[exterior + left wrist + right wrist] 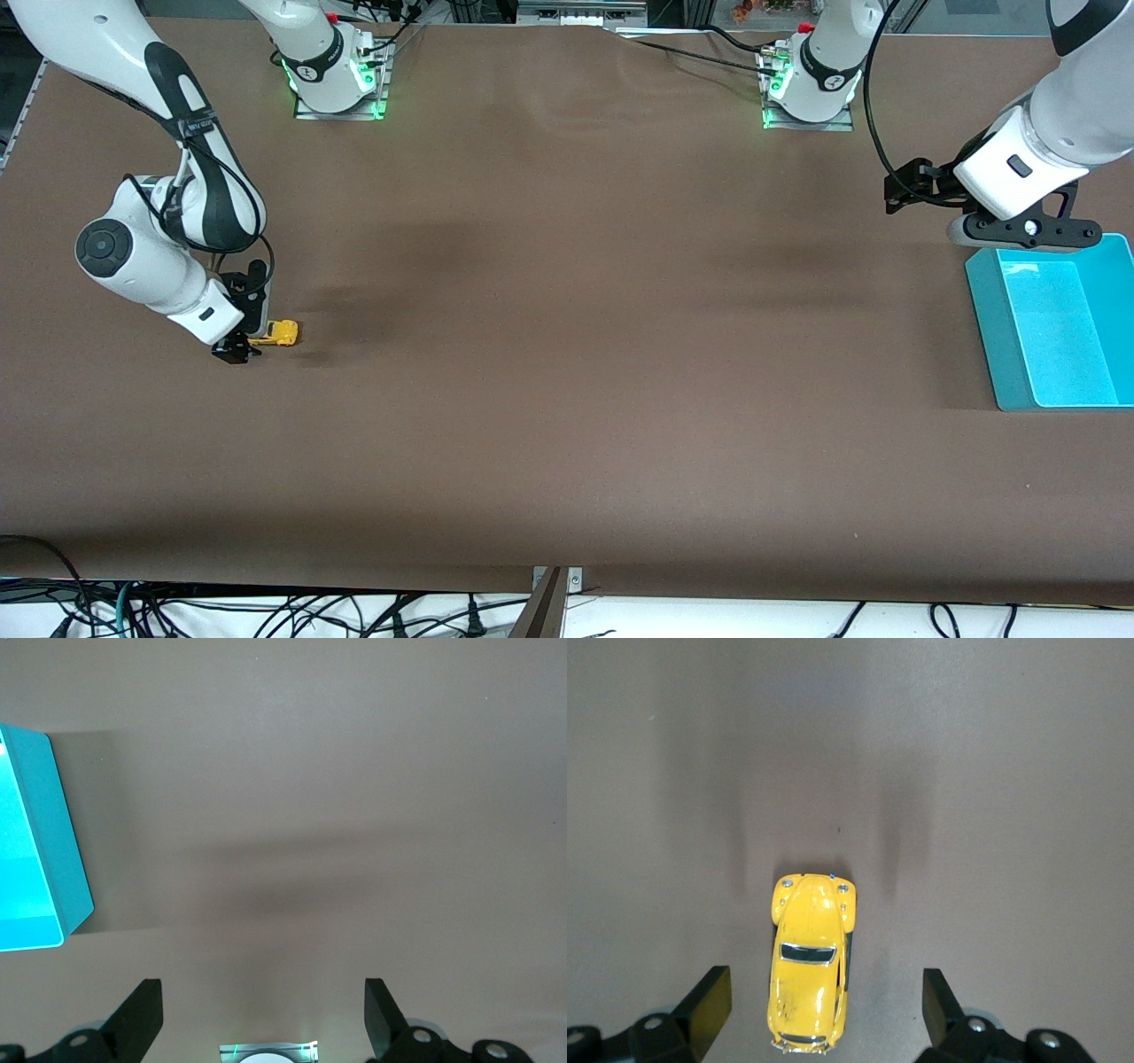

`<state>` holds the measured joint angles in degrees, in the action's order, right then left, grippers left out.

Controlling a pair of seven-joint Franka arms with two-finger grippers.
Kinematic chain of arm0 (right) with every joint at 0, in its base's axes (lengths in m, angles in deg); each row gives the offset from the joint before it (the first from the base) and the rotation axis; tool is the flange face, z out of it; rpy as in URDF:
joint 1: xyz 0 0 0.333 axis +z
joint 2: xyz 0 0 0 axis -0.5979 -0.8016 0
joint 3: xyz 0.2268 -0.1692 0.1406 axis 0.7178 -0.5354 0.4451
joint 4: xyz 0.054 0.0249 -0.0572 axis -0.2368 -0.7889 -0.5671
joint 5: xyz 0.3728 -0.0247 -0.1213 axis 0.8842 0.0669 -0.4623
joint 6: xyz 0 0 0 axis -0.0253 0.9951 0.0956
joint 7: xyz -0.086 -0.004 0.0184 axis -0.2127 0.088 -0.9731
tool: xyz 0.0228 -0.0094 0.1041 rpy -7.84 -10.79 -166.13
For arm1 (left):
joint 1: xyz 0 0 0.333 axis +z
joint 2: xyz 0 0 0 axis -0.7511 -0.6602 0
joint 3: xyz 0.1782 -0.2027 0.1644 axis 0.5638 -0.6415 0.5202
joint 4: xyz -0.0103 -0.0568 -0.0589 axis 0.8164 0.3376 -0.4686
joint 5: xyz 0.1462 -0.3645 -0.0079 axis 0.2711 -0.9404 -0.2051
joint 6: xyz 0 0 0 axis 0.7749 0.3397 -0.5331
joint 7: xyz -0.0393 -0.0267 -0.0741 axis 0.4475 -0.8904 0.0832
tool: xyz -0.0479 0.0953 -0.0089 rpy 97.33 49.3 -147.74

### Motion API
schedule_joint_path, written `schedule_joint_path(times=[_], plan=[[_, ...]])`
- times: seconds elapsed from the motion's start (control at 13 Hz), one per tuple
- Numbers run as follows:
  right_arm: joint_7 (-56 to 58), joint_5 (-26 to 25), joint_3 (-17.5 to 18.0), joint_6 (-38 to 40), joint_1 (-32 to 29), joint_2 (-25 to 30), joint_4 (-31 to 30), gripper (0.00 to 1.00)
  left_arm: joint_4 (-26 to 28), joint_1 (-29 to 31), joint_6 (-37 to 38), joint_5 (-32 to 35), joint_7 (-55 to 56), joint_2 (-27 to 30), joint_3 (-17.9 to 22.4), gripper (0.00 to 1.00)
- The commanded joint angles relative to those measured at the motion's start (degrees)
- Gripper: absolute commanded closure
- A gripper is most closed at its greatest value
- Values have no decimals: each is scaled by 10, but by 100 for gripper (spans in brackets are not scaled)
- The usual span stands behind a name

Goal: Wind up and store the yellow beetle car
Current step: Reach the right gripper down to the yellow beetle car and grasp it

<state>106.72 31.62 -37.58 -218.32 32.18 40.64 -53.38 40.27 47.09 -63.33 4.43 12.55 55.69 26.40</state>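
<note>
Front view: the yellow beetle car sits on its wheels on the brown tabletop toward the right arm's end, well apart from the turquoise bin at the left arm's end. The right tool is in the air just above the car. The left tool hangs in the air over bare tabletop beside the bin, that arm waiting.

Left wrist view: the left tool is spread wide with nothing between its fingers; a wall of the bin shows at the edge, and the car does not appear.

Right wrist view: the right tool is spread, its two fingers standing either side of the car and clear of both flanks, the rear of the toy lying between them, the bonnet pointing away.

The toy looks small, rigid and light, its glossy rounded shell likely to slip under a loose pinch. The flat flanks at the doors, midway along the body, seem the surest place to close on, keeping the wheels free to roll for winding.
</note>
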Motion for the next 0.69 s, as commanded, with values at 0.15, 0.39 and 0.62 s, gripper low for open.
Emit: schedule_joint_path(times=[0.15, 0.39, 0.62], plan=[[18, 3, 4, -13, -20, -18, 0, 8, -22, 4, 14, -9, -13, -11, 0, 0], [18, 3, 5, -33, -24, -19, -18, 12, -22, 3, 14, -9, -13, -11, 0, 0], [17, 3, 5, -50, -26, -20, -33, 23, -21, 3, 14, -9, -12, -11, 0, 0]])
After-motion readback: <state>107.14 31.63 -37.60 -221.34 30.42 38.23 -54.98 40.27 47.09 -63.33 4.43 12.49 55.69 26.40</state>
